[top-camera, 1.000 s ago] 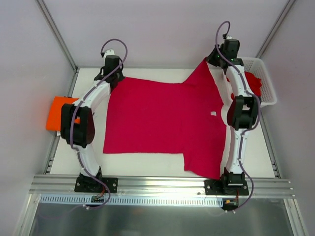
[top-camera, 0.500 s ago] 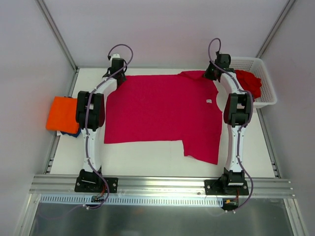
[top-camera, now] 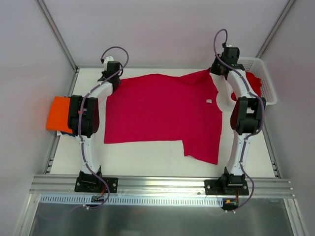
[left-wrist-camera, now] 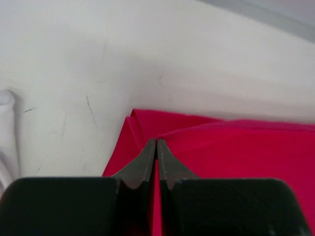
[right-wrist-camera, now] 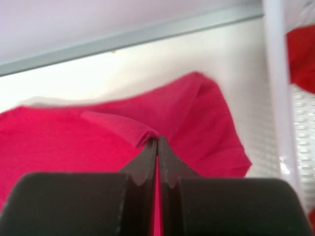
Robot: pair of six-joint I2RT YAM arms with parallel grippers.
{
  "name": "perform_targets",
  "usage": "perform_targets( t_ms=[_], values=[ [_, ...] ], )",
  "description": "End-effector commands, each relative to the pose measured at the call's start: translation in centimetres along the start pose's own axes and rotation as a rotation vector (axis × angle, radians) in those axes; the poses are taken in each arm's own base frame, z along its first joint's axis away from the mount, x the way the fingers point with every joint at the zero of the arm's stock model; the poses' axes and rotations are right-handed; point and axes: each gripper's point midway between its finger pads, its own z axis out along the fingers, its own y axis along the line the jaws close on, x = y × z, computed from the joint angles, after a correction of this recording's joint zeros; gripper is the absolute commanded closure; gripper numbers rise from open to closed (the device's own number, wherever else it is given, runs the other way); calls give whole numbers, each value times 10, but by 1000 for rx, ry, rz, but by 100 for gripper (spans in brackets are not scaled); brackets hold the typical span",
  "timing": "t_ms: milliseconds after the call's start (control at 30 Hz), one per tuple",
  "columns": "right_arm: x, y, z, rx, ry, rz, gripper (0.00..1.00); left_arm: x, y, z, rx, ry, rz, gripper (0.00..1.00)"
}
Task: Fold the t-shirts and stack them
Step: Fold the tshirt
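Orange t-shirt folded at the left edge of the desk, beside the left arm's elbow; something darker may sit under it, too small to tell. Left jaws pressed together, pinching the far-left corner of the crimson-pink t-shirt, with the cloth bunched in a small fold at the tips in the left wrist view. That shirt lies spread mostly flat mid-desk between the two arms, hem to the left, one sleeve pointing at the near edge on the right, small white label near the collar end. Right jaws pressed together too, pinching the far-right sleeve, cloth raised there in a peak with a rolled edge at the tips. White lattice basket at the far-right corner, just beside the right arm, red t-shirt inside it
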Motion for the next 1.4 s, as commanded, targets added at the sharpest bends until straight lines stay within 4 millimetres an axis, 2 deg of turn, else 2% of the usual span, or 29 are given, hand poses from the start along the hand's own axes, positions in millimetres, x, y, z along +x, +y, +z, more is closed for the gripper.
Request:
perform_targets(
  t_ms=[0, 33, 133, 533, 700, 1033, 1133, 1367],
  values=[
    [-35, 4, -46, 24, -90, -68, 100, -59, 14, -38, -27, -146, -92, 100],
    [-39, 3, -53, 36, -103, -77, 100, -60, 14, -40, -29, -146, -92, 100],
    [-33, -2, -60, 50, -81, -99, 100, -64, 14, -42, -24, -138, -86, 100],
    [15, -27, -68, 132, 33, -133, 100, -41, 25, -37, -94, -29, -21, 100],
    [14, -40, -82, 186, 18, -132, 100, -38, 29, -40, -118, -16, -19, 100],
    [2, -38, -113, 196, -15, -146, 100, -37, 36, -47, -143, -6, -18, 100],
    [4, -50, -119, 217, -11, -137, 100, -33, 37, -47, -146, 11, -13, 100],
    [21, -55, -125, 231, 19, -137, 100, -19, 39, -46, -151, 52, -3, 100]
  ],
)
